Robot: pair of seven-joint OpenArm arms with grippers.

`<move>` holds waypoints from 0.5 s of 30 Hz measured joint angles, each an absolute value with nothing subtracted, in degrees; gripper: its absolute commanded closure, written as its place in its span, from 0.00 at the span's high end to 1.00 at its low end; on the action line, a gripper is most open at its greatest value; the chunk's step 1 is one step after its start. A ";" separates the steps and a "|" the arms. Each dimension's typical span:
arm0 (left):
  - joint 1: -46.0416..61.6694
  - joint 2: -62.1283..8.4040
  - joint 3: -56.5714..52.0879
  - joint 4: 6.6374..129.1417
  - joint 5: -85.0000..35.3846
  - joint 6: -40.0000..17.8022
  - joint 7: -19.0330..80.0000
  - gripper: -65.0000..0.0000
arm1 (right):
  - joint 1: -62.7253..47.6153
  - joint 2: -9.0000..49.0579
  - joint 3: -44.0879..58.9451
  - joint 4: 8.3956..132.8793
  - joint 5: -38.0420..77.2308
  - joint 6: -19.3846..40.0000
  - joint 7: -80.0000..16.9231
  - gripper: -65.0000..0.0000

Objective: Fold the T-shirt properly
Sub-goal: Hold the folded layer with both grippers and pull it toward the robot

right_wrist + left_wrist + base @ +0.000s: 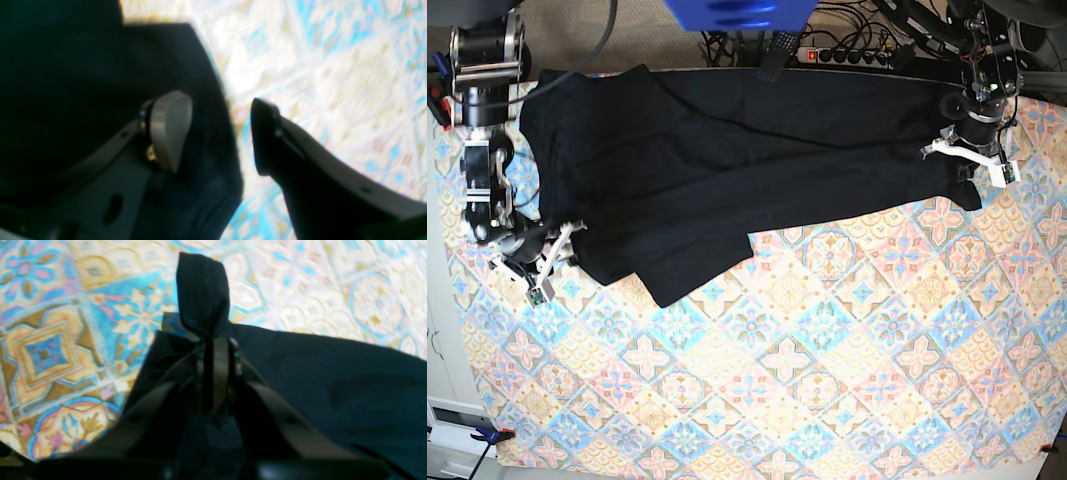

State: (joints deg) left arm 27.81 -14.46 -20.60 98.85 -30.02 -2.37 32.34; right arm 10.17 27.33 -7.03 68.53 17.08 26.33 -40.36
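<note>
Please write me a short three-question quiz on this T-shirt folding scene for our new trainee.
1. True or false: the left claw is shut on a bunch of the T-shirt.
2. The right claw is: A) open, B) clamped on cloth.
3. What covers the table?

Key: 1 true; 2 A, one finger over the shirt, the other over the cloth; 3 a patterned tablecloth.

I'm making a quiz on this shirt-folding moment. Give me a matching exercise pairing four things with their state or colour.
Things:
1. left pincer
2. right pincer
3. T-shirt
4. tablecloth

States:
A. pastel diamond pattern
B. open, beside the shirt's edge
C. plain black, spread along the far side
D. shut on a pinch of black fabric

Pairs: 1-D, 2-B, 3-C, 4-A
</note>
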 measured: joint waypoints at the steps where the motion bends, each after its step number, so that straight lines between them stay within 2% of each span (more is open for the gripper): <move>1: 27.81 -14.52 -20.60 98.85 -30.00 -2.33 32.40 0.00 | 11.40 27.59 -8.05 67.07 17.08 26.28 -40.21 0.48; 15: 27.83 -14.59 -20.75 98.85 -29.98 -2.15 32.36 0.00 | 20.08 27.38 -19.88 46.13 16.93 26.33 -29.78 0.48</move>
